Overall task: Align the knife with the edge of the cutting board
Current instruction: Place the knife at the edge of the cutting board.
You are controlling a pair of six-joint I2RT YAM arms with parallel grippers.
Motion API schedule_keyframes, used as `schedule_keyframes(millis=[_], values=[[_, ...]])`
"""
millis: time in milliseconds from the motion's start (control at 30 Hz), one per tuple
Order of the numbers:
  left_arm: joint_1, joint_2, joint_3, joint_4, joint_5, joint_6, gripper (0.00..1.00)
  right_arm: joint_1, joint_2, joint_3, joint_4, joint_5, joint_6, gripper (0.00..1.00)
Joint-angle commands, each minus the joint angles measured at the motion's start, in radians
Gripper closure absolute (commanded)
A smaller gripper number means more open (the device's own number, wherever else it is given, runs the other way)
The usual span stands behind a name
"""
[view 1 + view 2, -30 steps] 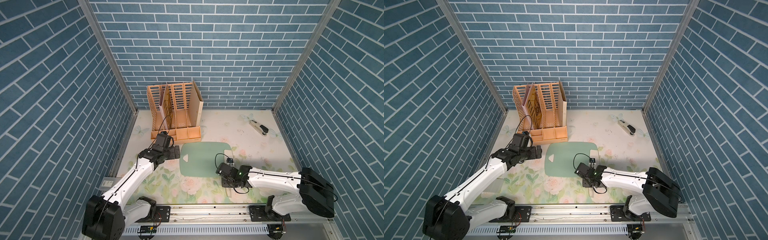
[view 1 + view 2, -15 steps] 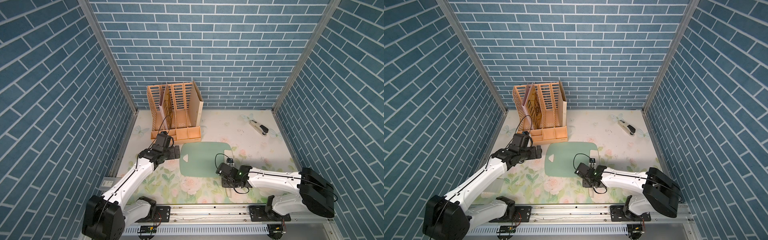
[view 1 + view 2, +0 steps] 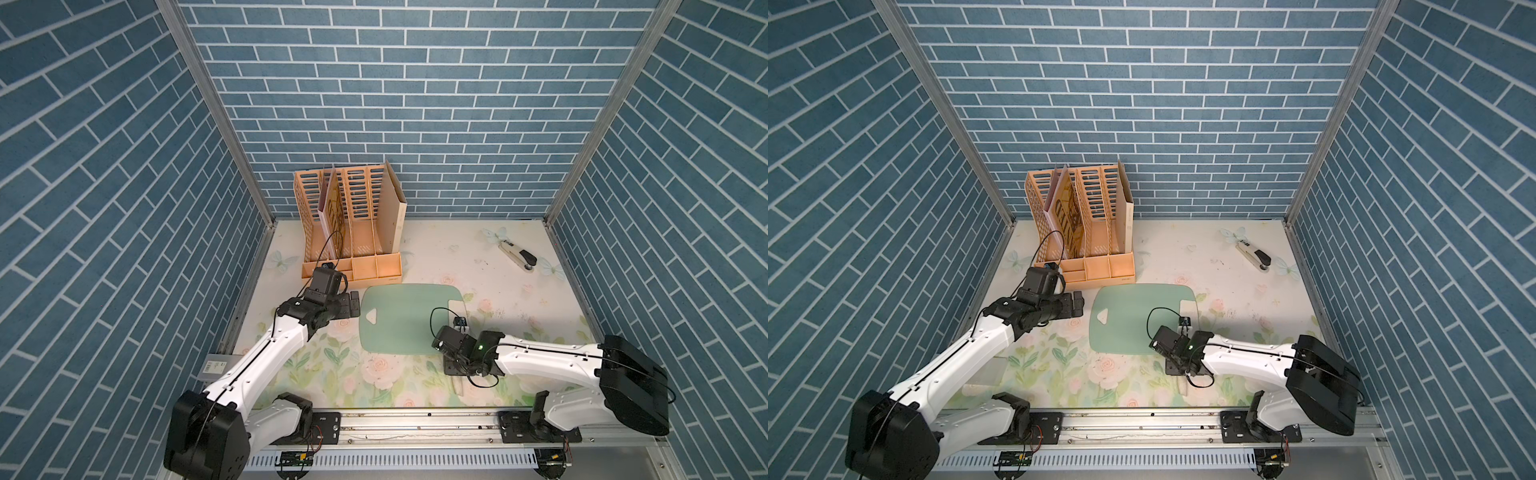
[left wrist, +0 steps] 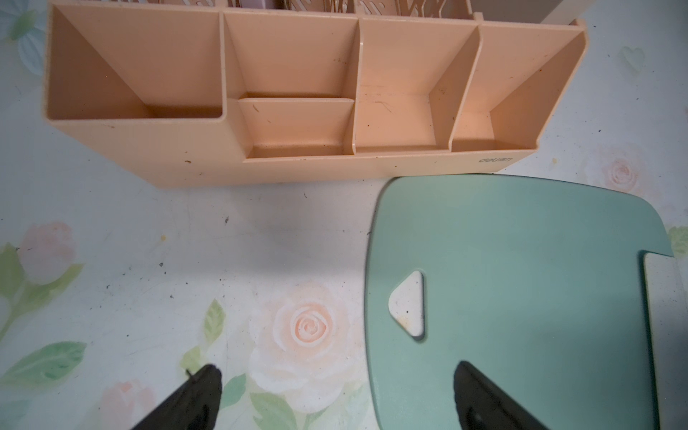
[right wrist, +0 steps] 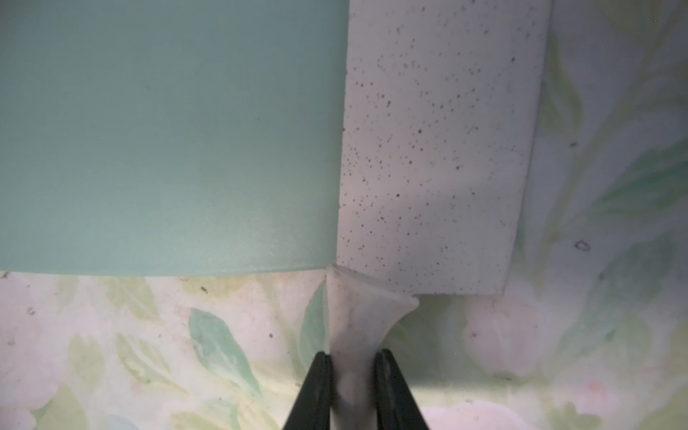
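On floral tabletop [image 5: 111,353], right hand [image 5: 352,372] clamps knife [image 5: 435,149] handle, blade overlapping cutting board [image 5: 167,130] edge.

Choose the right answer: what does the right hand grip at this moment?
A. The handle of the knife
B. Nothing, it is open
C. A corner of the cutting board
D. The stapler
A: in the right wrist view the right hand is shut on the slim cream handle of the knife, whose blade lies along the side of the cutting board.
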Motion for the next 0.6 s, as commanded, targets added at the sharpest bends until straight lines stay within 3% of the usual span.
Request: schedule_keyframes(millis=[0, 567], values=[[0.006, -0.002, -0.002, 0.0, 0.0, 0.008, 0.0, 0.008, 0.0, 0.006, -0.061, -0.025, 0.033, 1.0], [0.006, -0.008, -0.004, 0.003, 0.0, 0.006, 0.0, 0.008, 0.027, 0.025, -0.053, -0.038, 0.01, 0.99]])
